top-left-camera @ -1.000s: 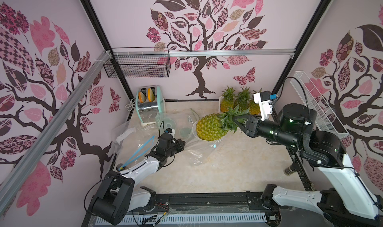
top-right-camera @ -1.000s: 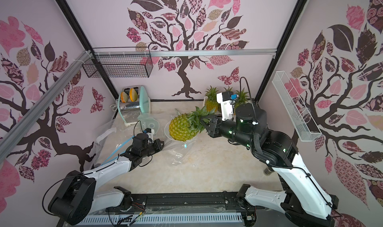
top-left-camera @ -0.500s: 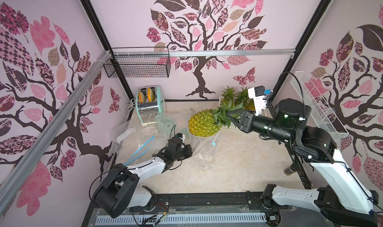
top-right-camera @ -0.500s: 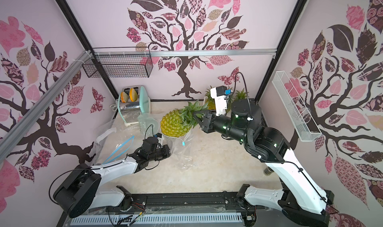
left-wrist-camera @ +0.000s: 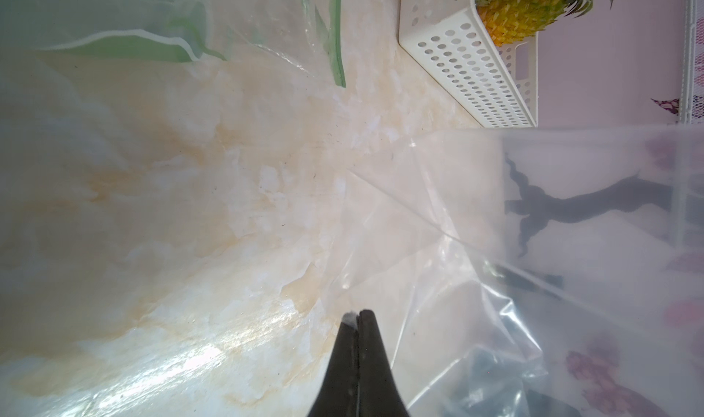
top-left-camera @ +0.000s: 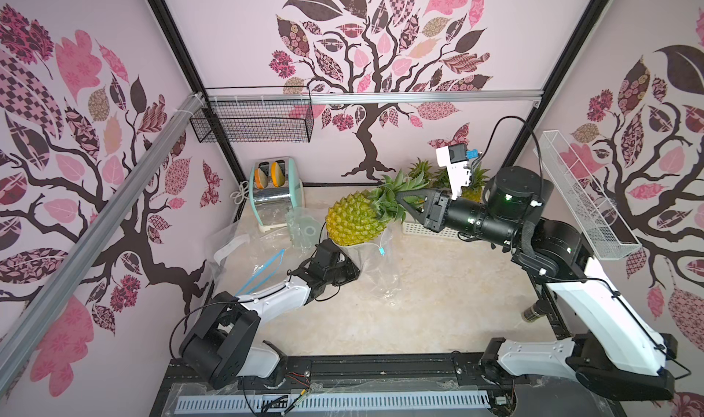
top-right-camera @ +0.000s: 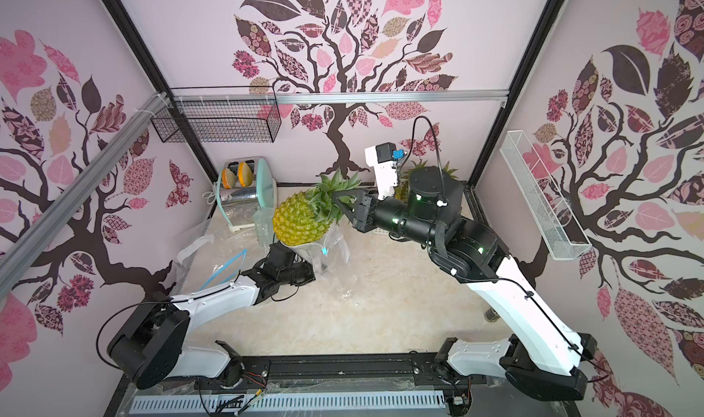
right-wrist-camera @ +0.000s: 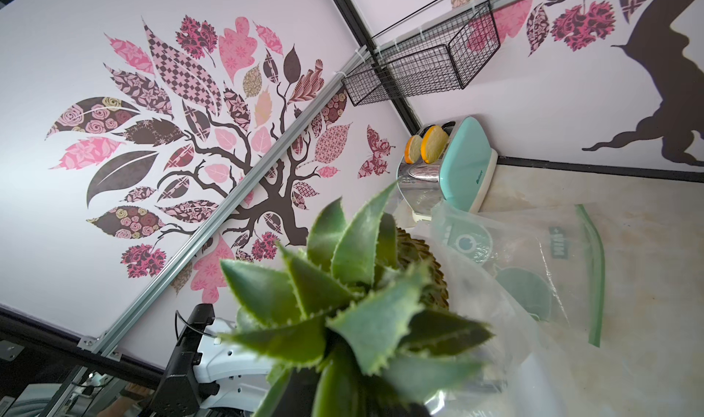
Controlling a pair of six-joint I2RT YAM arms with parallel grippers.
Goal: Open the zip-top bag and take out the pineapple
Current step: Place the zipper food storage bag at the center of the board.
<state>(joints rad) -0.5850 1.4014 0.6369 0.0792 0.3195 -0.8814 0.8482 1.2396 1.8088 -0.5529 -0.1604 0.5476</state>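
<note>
Since a second ago the pineapple has swung toward the left of the frame and a little higher, and the left hand has slid in toward the centre, under it.

Your right hand is clamped on the crown leaves and carries the fruit clear of the tabletop, just above centre in both top views. The pineapple's long axis lies nearly level: crown at the right hand, base pointing to the left of the frame and dipping slightly. The bag hangs from beneath the base down to the tabletop. Whether the base is sitting in the mouth or only touching the film, you cannot tell from here.

Your left hand sits low, just below and left of the base. In the left wrist view its fingers are pressed together on a thin fold of the bag.

So the bag lies below the fruit, between it and the left hand. I judge the fruit nearly free. The coming move depends on holding it up while the left hand draws the bag down off the base. Watch for the bag clinging to the rough skin.
</note>
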